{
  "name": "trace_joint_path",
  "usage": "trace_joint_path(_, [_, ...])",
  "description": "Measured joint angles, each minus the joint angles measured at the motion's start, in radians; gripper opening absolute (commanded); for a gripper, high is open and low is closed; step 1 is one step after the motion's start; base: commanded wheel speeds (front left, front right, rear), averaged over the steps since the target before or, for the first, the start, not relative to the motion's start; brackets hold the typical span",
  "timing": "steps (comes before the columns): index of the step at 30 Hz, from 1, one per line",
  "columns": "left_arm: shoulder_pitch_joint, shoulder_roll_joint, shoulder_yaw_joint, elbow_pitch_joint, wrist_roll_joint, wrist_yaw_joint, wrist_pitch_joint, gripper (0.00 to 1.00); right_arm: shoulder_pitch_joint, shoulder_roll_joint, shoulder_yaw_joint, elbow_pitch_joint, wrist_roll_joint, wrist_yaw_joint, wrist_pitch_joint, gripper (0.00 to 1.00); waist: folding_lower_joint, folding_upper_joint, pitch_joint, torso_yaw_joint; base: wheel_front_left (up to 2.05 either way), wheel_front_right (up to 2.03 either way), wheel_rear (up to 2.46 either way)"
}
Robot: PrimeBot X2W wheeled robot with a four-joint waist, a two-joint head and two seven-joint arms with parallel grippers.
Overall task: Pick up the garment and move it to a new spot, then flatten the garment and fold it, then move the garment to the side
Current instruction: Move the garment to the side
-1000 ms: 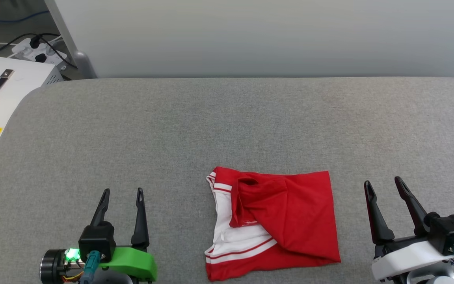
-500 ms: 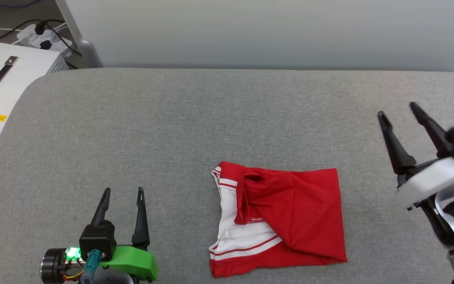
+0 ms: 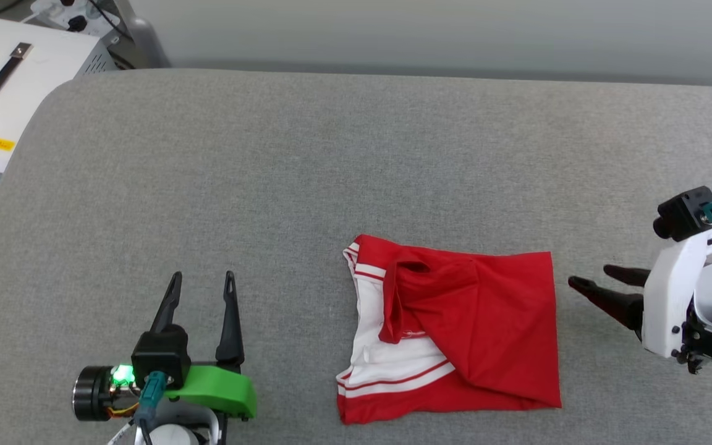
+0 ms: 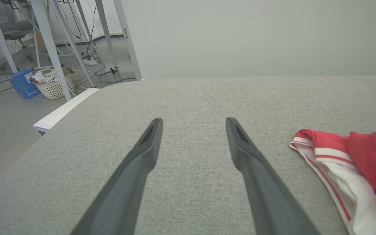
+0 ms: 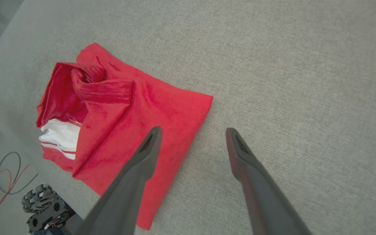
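Note:
The garment, a red T-shirt with white sleeves and red-striped trim, lies folded into a rough square on the grey cushioned surface, near its front edge. Its chest lettering is hidden. In the left wrist view its white-trimmed edge shows at the right. My left gripper rests open at the lower left, well left of the shirt, fingers pointing away. My right gripper is open, turned sideways with its fingers pointing left at the shirt's right edge, a short gap away. In the right wrist view the garment lies under and left of the fingers.
A white box with a black handle stands off the surface's left back corner, beside a power strip and cables. A pale wall runs along the back. Table legs, a basket and cables stand on the floor to the left.
My right arm rose, then swung down and turned so its fingers point left at the shirt's right edge. The head camera tilted down and shifted. The shirt and left gripper stayed put.

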Motion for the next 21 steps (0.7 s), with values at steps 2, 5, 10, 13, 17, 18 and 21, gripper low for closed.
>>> trace_joint_path(2, [-0.013,-0.004,-0.007,-0.001,0.000,0.000,0.000,1.00,0.003,-0.009,0.010,0.013,0.032,0.000,0.033,1.00,0.0000,0.0000,0.015,0.007,0.00,0.00,0.00])
trace_joint_path(5, [-0.032,-0.007,-0.014,0.000,0.000,0.000,0.000,1.00,0.018,-0.008,0.039,0.024,0.054,0.000,0.064,1.00,0.0000,0.0000,0.040,0.020,0.00,0.00,0.00])
trace_joint_path(10, [-0.064,-0.009,-0.020,0.004,-0.001,-0.007,0.000,1.00,0.024,0.041,0.079,0.057,0.081,0.000,0.062,1.00,0.0000,0.0000,0.082,0.044,0.00,0.00,0.00])
trace_joint_path(13, [-0.072,-0.012,-0.024,0.008,-0.001,-0.007,0.000,1.00,0.024,0.068,0.105,0.069,0.085,0.000,0.044,1.00,0.0000,0.0000,0.101,0.058,0.00,0.00,0.00])
trace_joint_path(17, [-0.081,-0.014,-0.027,0.016,-0.001,-0.007,0.000,1.00,0.019,0.065,0.146,0.081,0.069,0.000,0.008,1.00,0.0000,0.0000,0.115,0.074,0.00,0.00,0.00])
trace_joint_path(18, [-0.082,-0.014,-0.027,0.017,-0.001,-0.007,0.000,1.00,0.018,0.065,0.152,0.084,0.066,0.000,-0.011,0.86,0.0000,0.0000,0.116,0.077,0.00,0.00,0.00])
trace_joint_path(21, [-0.082,-0.014,-0.025,0.022,-0.001,-0.007,0.000,1.00,0.009,0.066,0.177,0.087,0.057,0.000,-0.068,0.00,0.0000,0.0000,0.109,0.079,0.00,0.00,0.00])
